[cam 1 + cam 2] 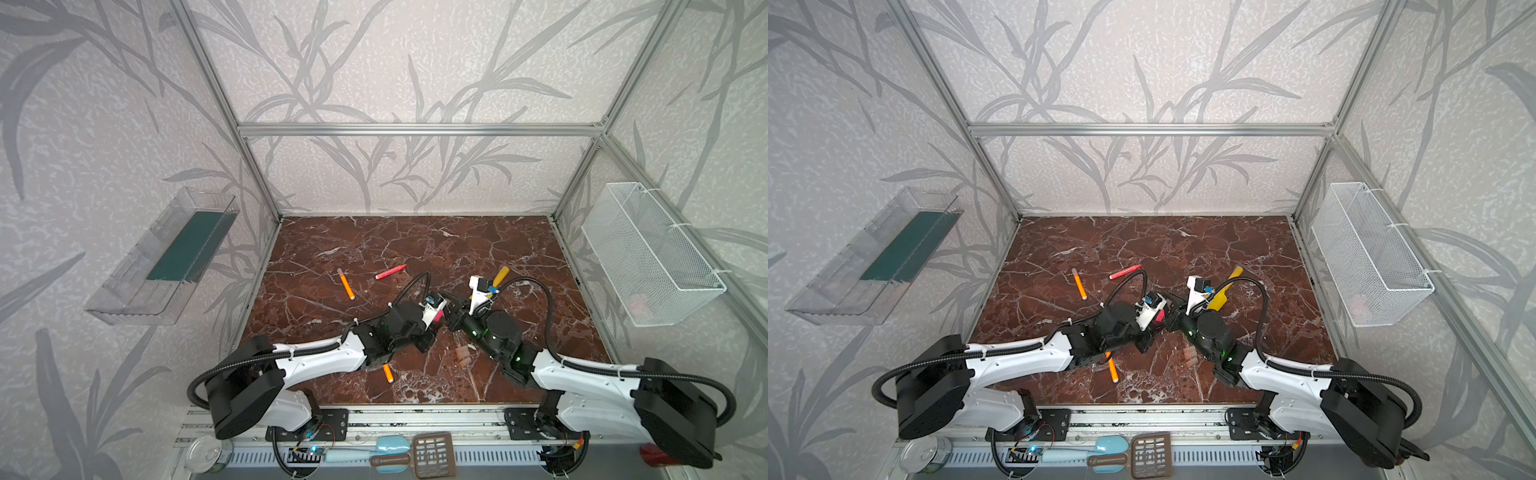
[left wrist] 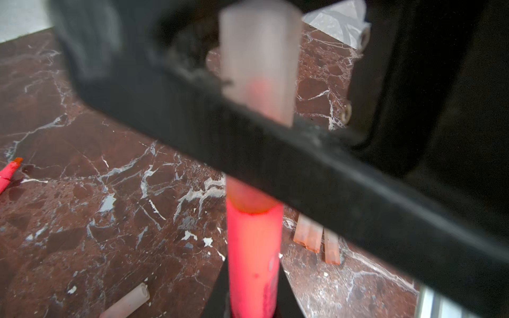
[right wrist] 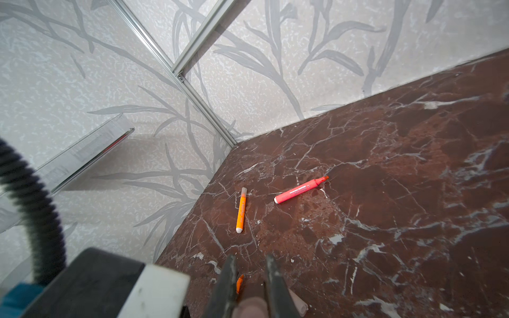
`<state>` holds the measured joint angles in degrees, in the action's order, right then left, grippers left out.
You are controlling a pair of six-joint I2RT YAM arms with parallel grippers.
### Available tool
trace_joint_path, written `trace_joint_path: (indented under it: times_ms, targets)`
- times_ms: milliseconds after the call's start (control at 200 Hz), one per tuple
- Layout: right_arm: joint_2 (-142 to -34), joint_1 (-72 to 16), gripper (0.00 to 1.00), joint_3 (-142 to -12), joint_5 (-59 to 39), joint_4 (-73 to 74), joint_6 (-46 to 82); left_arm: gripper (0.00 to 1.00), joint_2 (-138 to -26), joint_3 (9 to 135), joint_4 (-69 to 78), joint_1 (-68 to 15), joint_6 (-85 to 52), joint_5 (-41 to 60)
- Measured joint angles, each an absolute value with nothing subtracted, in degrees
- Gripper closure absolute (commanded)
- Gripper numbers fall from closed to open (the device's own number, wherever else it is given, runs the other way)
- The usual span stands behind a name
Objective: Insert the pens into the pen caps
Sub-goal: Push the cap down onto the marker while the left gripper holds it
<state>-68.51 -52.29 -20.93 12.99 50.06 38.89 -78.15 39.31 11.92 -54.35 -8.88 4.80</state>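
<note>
Aluminium rail (image 1: 415, 419); red-brown marble tabletop (image 1: 415, 245); leaf-patterned walls (image 1: 374, 62).

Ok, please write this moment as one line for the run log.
left gripper shut on red-pink pen | right gripper shut on pen cap, tip inside cap | loose caps on table | step: capping

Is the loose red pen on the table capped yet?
No, in the right wrist view the red pen lies flat with its orange tip bare.
</note>
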Motion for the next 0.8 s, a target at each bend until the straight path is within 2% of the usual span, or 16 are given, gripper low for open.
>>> trace_joint_path:
  times_ms: [260, 620, 800]
  targets:
    - [-73.58, -54.68, 1.0, -22.2, 13.72, 56.07, 39.64, 1.0, -74.96, 39.31, 6.31, -53.06, -6.9, 3.05]
    - [-71.94, -58.13, 1.0, -27.99, 20.73, 43.51, 43.57, 1.0, -74.7, 38.13, 9.08, -53.58, 1.37, -4.67]
    - [-70.87, -59.51, 1.0, -28.14, 23.22, 41.71, 44.21, 1.0, -74.08, 38.13, 8.54, -53.28, 1.48, -2.46]
